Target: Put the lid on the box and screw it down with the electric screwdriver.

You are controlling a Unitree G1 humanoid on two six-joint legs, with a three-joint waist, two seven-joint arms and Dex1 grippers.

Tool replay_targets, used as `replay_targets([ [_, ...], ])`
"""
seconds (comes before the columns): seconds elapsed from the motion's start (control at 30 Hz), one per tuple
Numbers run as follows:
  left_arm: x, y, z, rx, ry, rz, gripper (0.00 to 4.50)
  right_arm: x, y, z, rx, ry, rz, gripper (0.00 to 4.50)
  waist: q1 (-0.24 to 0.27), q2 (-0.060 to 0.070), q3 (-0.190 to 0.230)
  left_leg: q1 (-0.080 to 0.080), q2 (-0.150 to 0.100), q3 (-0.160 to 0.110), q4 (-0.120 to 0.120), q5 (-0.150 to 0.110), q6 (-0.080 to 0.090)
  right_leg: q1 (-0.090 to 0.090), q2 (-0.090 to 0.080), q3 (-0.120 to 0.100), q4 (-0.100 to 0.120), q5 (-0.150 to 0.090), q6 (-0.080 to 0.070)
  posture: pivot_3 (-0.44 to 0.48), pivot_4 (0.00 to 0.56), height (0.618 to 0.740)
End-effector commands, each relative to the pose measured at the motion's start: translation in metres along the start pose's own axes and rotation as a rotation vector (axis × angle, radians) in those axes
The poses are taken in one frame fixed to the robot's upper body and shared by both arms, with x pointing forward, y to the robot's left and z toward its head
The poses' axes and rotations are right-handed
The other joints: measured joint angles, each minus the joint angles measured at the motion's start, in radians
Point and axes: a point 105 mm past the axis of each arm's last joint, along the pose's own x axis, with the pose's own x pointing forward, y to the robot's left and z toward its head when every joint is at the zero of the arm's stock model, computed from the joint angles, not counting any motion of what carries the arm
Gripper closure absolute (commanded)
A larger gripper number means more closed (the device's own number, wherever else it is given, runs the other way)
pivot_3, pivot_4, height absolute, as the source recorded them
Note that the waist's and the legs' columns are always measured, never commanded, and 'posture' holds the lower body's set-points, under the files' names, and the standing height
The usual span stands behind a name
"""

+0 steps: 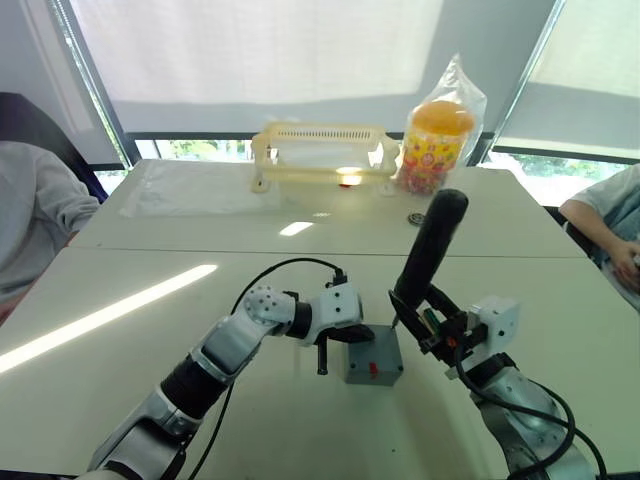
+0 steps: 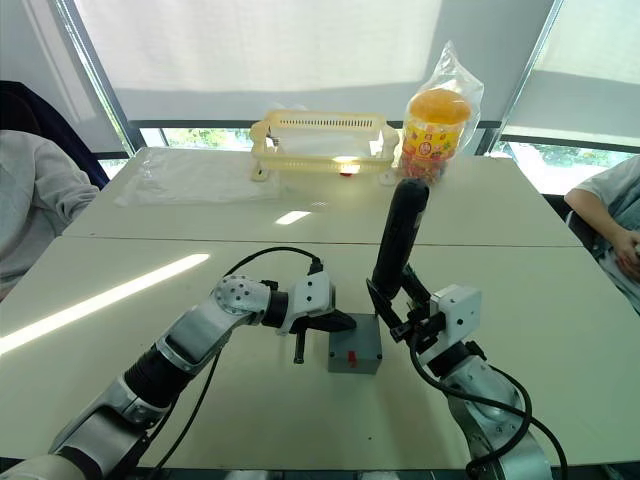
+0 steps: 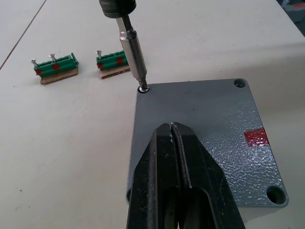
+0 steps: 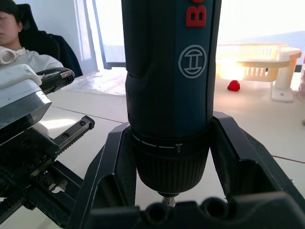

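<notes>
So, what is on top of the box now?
The lid lies on it, a red mark near one edge. The left end effector, closed, presses on the lid, and the screwdriver bit stands in a corner screw. The box and its inside are covered.

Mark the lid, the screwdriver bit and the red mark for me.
lid (image 3: 205,119), left wrist view, bare top face.
screwdriver bit (image 3: 133,57), left wrist view, mid-shaft above the corner screw.
red mark (image 3: 256,137), left wrist view, middle of the red patch.

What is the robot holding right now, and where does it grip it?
The right gripper clamps the electric screwdriver around its lower body, near the bit. The left gripper, shut, holds nothing and presses on the lid.
</notes>
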Motion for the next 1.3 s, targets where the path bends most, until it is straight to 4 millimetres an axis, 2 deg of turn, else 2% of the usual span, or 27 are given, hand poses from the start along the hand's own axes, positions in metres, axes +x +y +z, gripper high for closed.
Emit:
replay_targets([
  [0.03, -0.003, 0.0, -0.023, -0.053, 0.077, 0.005, 4.5, -0.013, 0.005, -0.017, 0.05, 0.108, -0.029, 2.72, 0.0, 0.003, 0.004, -0.002, 0.0, 0.0, 0.0, 0.001, 0.001, -0.002, 0.0, 0.0, 0.0, 0.0, 0.0, 0.0, 0.15, 0.74],
  [0.13, -0.006, 0.001, -0.019, -0.039, 0.066, 0.01, 4.5, -0.008, 0.004, 0.013, 0.0, 0.016, -0.053, 2.72, -0.001, 0.013, 0.013, -0.006, -0.001, 0.001, 0.001, 0.002, 0.003, -0.008, 0.0, 0.0, 0.002, 0.0, 0.0, 0.0, 0.15, 0.74],
  [0.2, -0.008, 0.002, -0.016, -0.031, 0.053, 0.011, 4.5, -0.005, 0.003, 0.025, -0.016, -0.016, -0.064, 2.72, 0.0, 0.017, 0.016, -0.014, -0.001, 0.002, 0.003, 0.002, 0.003, -0.013, 0.0, 0.0, 0.006, 0.001, 0.0, 0.0, 0.15, 0.74],
  [0.27, -0.01, 0.001, -0.012, -0.026, 0.04, 0.014, 4.5, -0.004, 0.003, 0.032, -0.015, -0.038, -0.068, 2.72, 0.001, 0.018, 0.02, -0.019, -0.002, 0.001, 0.004, 0.003, 0.003, -0.02, 0.003, 0.0, 0.01, 0.001, 0.001, 0.0, 0.15, 0.74],
  [0.37, -0.013, -0.001, -0.011, -0.013, 0.042, 0.006, 4.5, -0.002, 0.001, 0.041, -0.017, -0.057, -0.074, 2.72, 0.001, 0.018, 0.028, -0.018, -0.004, 0.001, 0.005, 0.003, 0.003, -0.021, 0.007, -0.004, 0.017, 0.0, 0.002, 0.0, 0.15, 0.74],
  [0.5, -0.018, -0.001, -0.015, -0.01, 0.054, 0.013, 4.5, 0.0, -0.005, 0.055, -0.015, -0.095, -0.089, 2.72, 0.0, 0.021, 0.035, -0.018, -0.005, 0.0, 0.008, 0.003, 0.003, -0.02, 0.009, -0.006, 0.019, 0.0, 0.002, 0.0, 0.15, 0.74],
  [0.67, -0.018, -0.004, -0.018, -0.021, 0.057, 0.009, 4.5, 0.004, -0.002, 0.074, -0.031, -0.133, -0.059, 2.72, 0.0, 0.022, 0.044, -0.019, -0.004, 0.0, 0.019, 0.003, 0.003, -0.015, 0.01, -0.009, 0.022, 0.0, 0.003, 0.0, 0.15, 0.74],
  [0.87, -0.012, -0.007, -0.015, -0.027, 0.043, 0.003, 4.5, 0.004, 0.003, 0.074, -0.023, -0.115, -0.034, 2.72, 0.0, 0.022, 0.044, -0.019, -0.004, 0.0, 0.021, 0.003, 0.003, -0.014, 0.01, -0.009, 0.023, 0.0, 0.003, 0.0, 0.15, 0.74],
  [1.3, -0.008, -0.007, -0.012, -0.026, 0.041, -0.004, 4.5, 0.004, 0.001, 0.052, -0.001, -0.078, -0.053, 2.72, -0.001, 0.022, 0.044, -0.017, -0.004, -0.001, 0.025, 0.003, 0.003, -0.015, 0.011, -0.009, 0.034, 0.0, 0.007, 0.0, 0.15, 0.74],
])
